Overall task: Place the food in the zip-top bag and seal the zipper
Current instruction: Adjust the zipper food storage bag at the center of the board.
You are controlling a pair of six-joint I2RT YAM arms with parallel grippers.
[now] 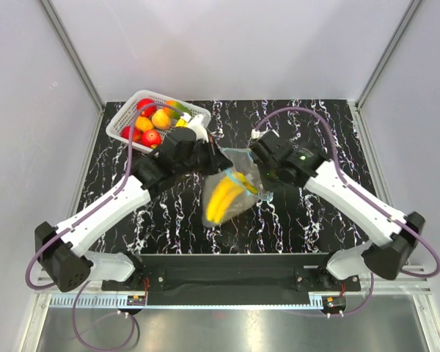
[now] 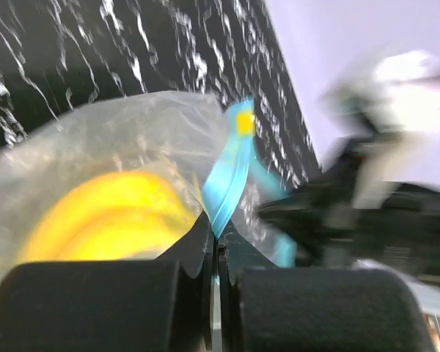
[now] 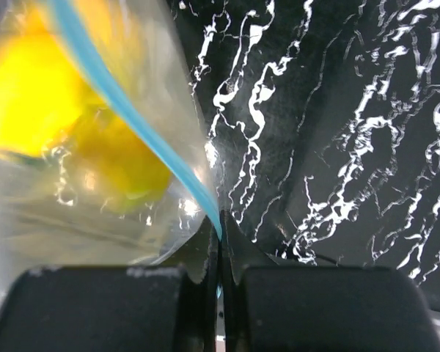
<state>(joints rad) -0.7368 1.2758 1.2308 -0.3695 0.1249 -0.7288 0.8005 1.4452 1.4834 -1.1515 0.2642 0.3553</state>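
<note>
Both end effectors are clenched on the same bag. The left end effector [image 2: 217,246] has its two black, matte, blocky fingers pressed together on the zipper [image 2: 231,176], a thin, smooth blue-teal strip that rises from between the tips and bends away. The right end effector [image 3: 218,235] pinches the same strip farther along, its dark wedge-shaped tips meeting on the blue line where it runs down to them. Between the two arms the zip-top bag [image 1: 231,192] hangs over the middle of the table [image 1: 315,132]; whether its lower end touches the surface cannot be told. Its clear plastic is crinkled and glossy, with bright glints on the folds. A yellow banana bunch [image 1: 224,202] lies inside it, its curved, smooth fingers showing through the film below the strip. The tabletop is black with white marble-like veins. At its far left corner stands a white lattice basket [image 1: 125,121] of rigid plastic, rectangular with rounded corners, well apart from the bag. It holds round fruits [image 1: 151,137] in red, orange and peach tones, packed close. In the left wrist view the right arm appears only as a dark blur.
</note>
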